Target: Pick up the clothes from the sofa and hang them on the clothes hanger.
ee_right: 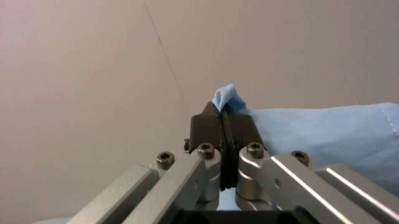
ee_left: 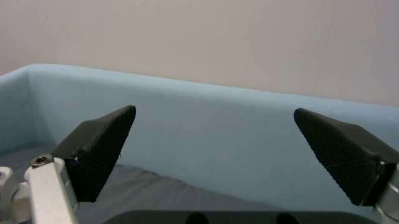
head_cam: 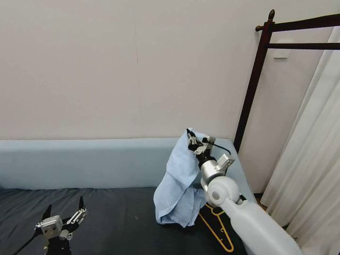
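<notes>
a dark wooden clothes rack stands upright just past the right end of the sofa, which has a pale blue backrest and a dark seat. a white curtain hangs further right. a yellow wire hanger lies on the seat, partly hidden under the right arm. the light blue cloth garment hangs in front of the backrest with its long axis vertical. its top corner is pinched in the clenched right gripper and its lower end reaches down to the seat. the left gripper is low over the seat at the left, well apart, fingers spread and holding nothing.
</notes>
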